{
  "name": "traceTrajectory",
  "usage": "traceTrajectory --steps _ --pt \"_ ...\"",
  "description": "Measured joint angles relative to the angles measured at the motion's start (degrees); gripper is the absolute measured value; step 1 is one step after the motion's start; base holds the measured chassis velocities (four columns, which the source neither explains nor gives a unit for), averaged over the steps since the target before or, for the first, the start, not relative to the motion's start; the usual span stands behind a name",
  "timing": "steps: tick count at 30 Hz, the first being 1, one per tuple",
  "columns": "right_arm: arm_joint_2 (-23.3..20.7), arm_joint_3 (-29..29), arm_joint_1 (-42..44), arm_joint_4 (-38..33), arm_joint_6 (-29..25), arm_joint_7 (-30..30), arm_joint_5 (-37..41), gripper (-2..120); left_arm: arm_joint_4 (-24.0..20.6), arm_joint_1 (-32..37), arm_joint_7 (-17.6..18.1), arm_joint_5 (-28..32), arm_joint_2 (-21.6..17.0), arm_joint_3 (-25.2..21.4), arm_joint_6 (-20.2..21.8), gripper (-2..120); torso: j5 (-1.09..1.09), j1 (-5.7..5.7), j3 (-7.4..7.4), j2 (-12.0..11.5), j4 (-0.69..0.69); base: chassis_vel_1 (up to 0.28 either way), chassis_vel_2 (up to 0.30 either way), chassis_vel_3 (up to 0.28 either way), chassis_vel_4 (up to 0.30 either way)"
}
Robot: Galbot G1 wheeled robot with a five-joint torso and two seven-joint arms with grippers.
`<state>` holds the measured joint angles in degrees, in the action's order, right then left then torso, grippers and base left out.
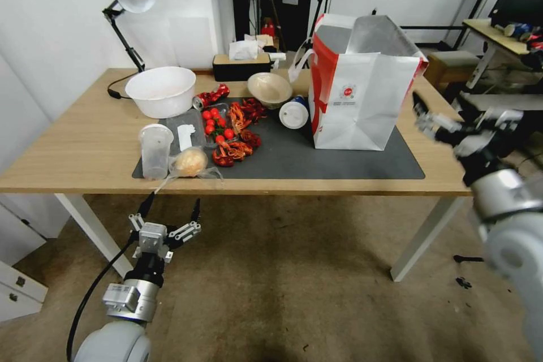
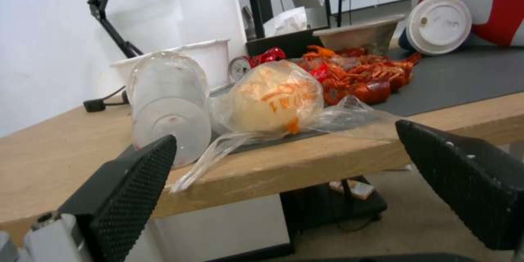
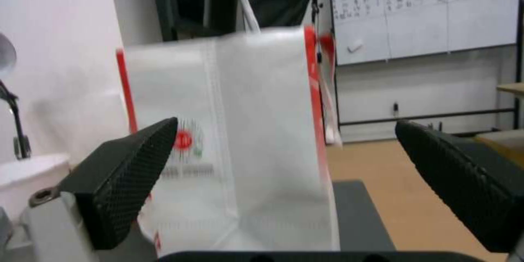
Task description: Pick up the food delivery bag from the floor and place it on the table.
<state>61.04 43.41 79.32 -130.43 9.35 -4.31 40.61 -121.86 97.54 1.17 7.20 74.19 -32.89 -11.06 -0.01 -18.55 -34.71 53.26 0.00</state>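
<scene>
On the table (image 1: 73,147), white-red food delivery bag (image 1: 362,96) upright.

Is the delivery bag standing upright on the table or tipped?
Upright: the boxy white non-woven bag with red sides stands on the dark grey mat, mouth open upward showing foil lining.

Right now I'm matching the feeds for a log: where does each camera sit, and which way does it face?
Head view: looks down at the table and floor; both arms show, left gripper open below the edge, right gripper open beside the food delivery bag.
Left wrist: faces the table edge and bagged bun.
Right wrist: faces the bag on the mat.
All share the bag.
</scene>
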Motion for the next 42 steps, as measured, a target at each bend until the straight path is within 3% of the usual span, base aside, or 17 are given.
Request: traceTrajectory --steps 6,18,33,42 --pt "7.2 -2.0 5.1 0.8 -3.5 3.8 -9.2 100 0.2 0.0 0.2 0.3 0.0 0.0 -0.5 100 0.01 0.0 0.0 0.0 0.01 0.0 0.0 0.0 0.0" --pt "15.5 -4.3 11.4 7.4 -12.7 10.0 -16.2 100 0.7 0.1 0.5 0.7 0.0 -0.3 -0.4 100 0.0 0.0 0.0 0.0 0.01 0.0 0.0 0.0 0.0" --pt "21.4 -5.4 14.8 11.4 -18.6 14.1 -23.5 100 2.5 -0.5 0.6 0.5 0.3 0.0 -1.0 100 0.0 0.0 0.0 0.0 0.0 0.0 0.0 0.0 0.0" --pt "22.6 -5.7 14.3 13.4 -19.5 14.5 -24.2 100 2.8 -0.7 0.6 0.6 0.1 0.0 -1.3 100 0.01 0.0 -0.01 0.0 0.01 0.0 0.0 0.0 0.0"
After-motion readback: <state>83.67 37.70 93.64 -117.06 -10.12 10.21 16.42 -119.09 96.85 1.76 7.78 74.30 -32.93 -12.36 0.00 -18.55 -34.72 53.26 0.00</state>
